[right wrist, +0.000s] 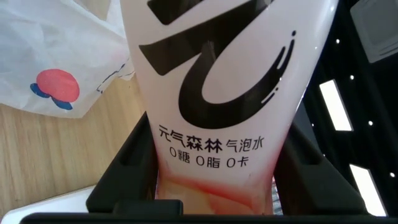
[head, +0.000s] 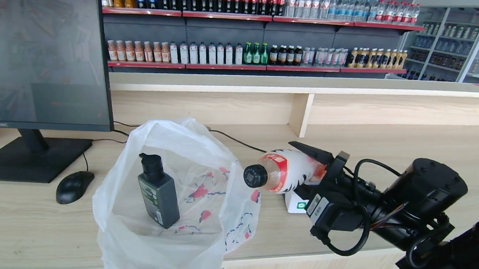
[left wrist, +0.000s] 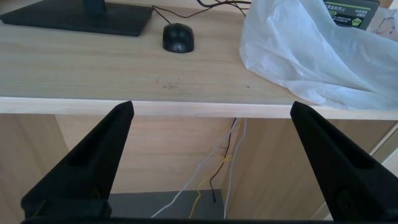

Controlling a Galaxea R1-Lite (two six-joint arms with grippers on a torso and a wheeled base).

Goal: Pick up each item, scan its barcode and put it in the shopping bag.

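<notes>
Bottle (head: 283,171) is lying on its side in the air above the counter (head: 27,221), its dark cap pointing at the bag (head: 200,216) and hanging just beside its rim. The right gripper (head: 304,170) is clamping the bottle's white-and-red body, one finger on each side. The left gripper (left wrist: 211,111) is hanging below the counter's front edge, fingers spread wide with nothing between them. The thin white bag is standing open on the counter, with a dark pump bottle (head: 158,196) sitting upright inside. A small white box (head: 295,206) is resting under the held bottle. Further back, a mouse (head: 74,186) and monitor (head: 42,61) are sitting on the left; drink shelves (head: 248,63) are lining the far wall.
</notes>
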